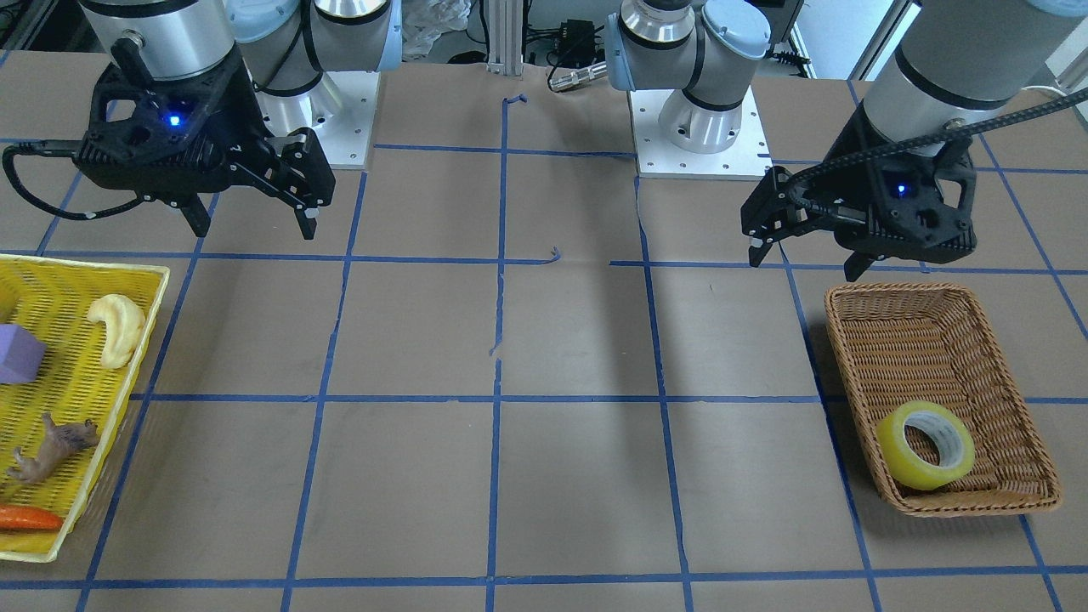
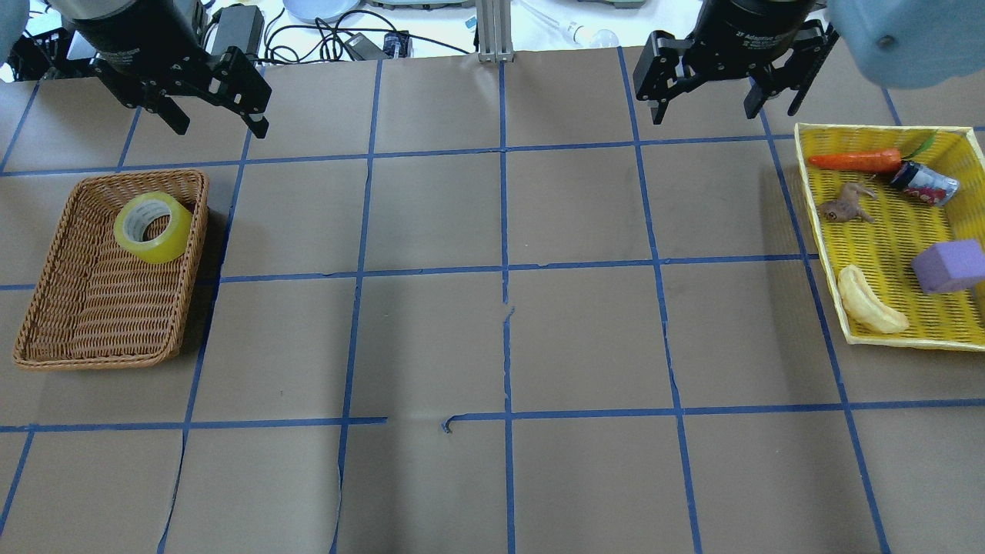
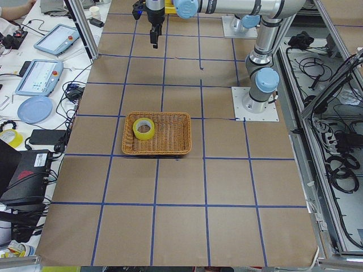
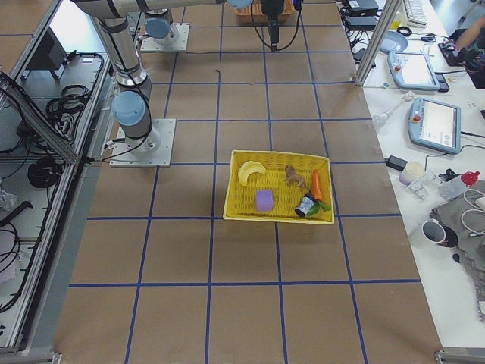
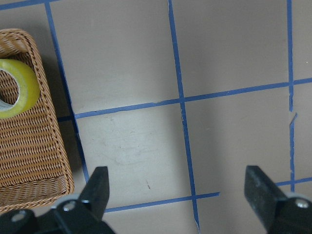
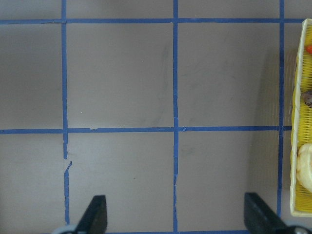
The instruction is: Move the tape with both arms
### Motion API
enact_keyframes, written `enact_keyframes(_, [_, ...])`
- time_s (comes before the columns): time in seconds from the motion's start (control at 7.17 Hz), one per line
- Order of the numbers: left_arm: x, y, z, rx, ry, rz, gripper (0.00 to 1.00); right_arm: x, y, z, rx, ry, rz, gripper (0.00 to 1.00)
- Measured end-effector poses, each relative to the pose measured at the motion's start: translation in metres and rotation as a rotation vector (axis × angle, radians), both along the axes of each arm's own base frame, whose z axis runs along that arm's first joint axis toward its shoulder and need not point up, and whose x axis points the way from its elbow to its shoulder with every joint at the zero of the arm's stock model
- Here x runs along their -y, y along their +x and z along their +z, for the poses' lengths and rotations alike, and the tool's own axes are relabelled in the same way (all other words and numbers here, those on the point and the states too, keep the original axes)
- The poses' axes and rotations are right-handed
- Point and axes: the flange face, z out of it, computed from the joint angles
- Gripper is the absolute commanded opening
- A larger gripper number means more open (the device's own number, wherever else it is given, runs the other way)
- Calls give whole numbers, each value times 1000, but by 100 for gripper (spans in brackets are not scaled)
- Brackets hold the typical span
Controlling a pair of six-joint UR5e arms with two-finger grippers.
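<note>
The tape [image 1: 899, 466] is a yellow roll that lies flat in a brown wicker basket [image 1: 914, 340]. It sits at the basket's far end in the overhead view [image 2: 168, 246] and shows at the left edge of the left wrist view [image 5: 30, 87]. My left gripper [image 2: 221, 123] is open and empty. It hangs above the table, beside the basket's far corner, apart from the tape. It also shows in the front view [image 1: 803, 262]. My right gripper [image 2: 705, 111] is open and empty above bare table, well away from the tape.
A yellow mesh basket [image 2: 893, 231] on my right holds a carrot [image 2: 854, 161], a can [image 2: 926, 184], a toy animal [image 2: 845, 206], a purple block [image 2: 950, 265] and a banana [image 2: 868, 309]. Brown paper with blue tape lines covers the table [image 2: 500, 346].
</note>
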Motion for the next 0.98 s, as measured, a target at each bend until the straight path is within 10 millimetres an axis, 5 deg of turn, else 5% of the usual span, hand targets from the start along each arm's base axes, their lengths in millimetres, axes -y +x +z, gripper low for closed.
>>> enact_keyframes(0.42, [-11,-57,-7,63,-5,35,100,0,0,0,-1,-2,-1,100])
enact_keyframes(0.98, [-18,-64,-15,66,-15,36,100,0,0,0,-2,-3,-1,100])
